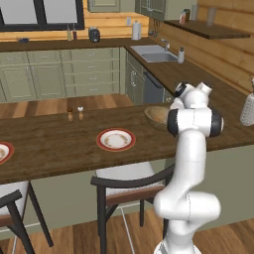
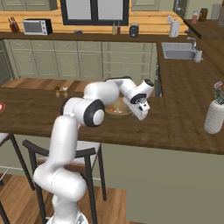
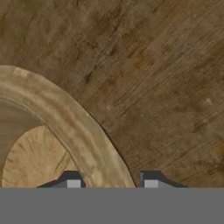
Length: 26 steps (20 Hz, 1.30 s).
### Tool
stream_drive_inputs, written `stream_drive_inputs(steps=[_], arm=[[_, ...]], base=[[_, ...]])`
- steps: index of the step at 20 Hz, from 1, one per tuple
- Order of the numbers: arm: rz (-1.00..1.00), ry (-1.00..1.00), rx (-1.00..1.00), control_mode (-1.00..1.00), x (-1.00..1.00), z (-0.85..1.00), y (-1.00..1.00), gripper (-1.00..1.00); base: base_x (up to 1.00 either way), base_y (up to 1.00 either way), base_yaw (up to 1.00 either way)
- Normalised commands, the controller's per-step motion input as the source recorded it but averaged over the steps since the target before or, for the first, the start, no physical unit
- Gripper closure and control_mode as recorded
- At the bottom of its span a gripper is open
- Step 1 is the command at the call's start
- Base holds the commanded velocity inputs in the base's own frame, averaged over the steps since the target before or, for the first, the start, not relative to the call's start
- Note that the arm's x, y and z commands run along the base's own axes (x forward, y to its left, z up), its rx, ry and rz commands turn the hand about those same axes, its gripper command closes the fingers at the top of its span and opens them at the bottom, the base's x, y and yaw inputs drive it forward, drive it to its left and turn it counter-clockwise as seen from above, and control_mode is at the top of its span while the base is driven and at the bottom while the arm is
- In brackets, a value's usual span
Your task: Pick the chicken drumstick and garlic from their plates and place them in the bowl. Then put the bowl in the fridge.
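Observation:
The wooden bowl (image 1: 157, 117) stands on the dark wooden counter, to the right of a white, red-rimmed plate (image 1: 102, 141) that lies bare. In the hand view the bowl's pale rim (image 3: 83, 131) runs down between my two fingertips, and my gripper (image 3: 111, 183) is still open around it. From the right base view my gripper (image 2: 141, 111) reaches down at the right side of the bowl (image 2: 119, 112), where a small orange-brown piece (image 2: 112, 109), likely the chicken drumstick, lies inside. The second plate (image 1: 3, 152) sits at the far left. The garlic is hidden and the fridge is out of view.
Two small shakers (image 1: 74, 113) stand at the counter's far edge. A dark-framed chair (image 1: 126, 183) is tucked under the counter below the plate. A white vase (image 2: 214, 116) stands on the counter's right end. A sink (image 1: 155, 53) lies in the back counter.

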Motion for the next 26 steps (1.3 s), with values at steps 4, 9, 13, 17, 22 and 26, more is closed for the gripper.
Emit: stream_drive_inputs(steps=[4,9,13,17,22,26], arm=[[-0.25,-0.01,0.03,-1.0,-0.93,0.98,0.14,1.0],[-0.39,0.03,0.02,-1.0,-0.9,0.81,0.1,1.0],[-0.43,0.09,-0.03,-1.0,-0.55,0.5,0.33,1.0],[-0.62,0.1,-0.13,-1.0,-0.01,0.04,0.71,1.0],[-0.58,0.01,-0.05,-1.0,-0.16,0.5,0.65,1.0],[-0.56,0.02,0.07,-1.0,-0.71,0.61,0.3,1.0]], base=[[0.0,0.0,0.0],[0.0,0.0,0.0],[0.0,0.0,0.0],[0.0,0.0,0.0],[0.0,0.0,0.0],[0.0,0.0,0.0]])
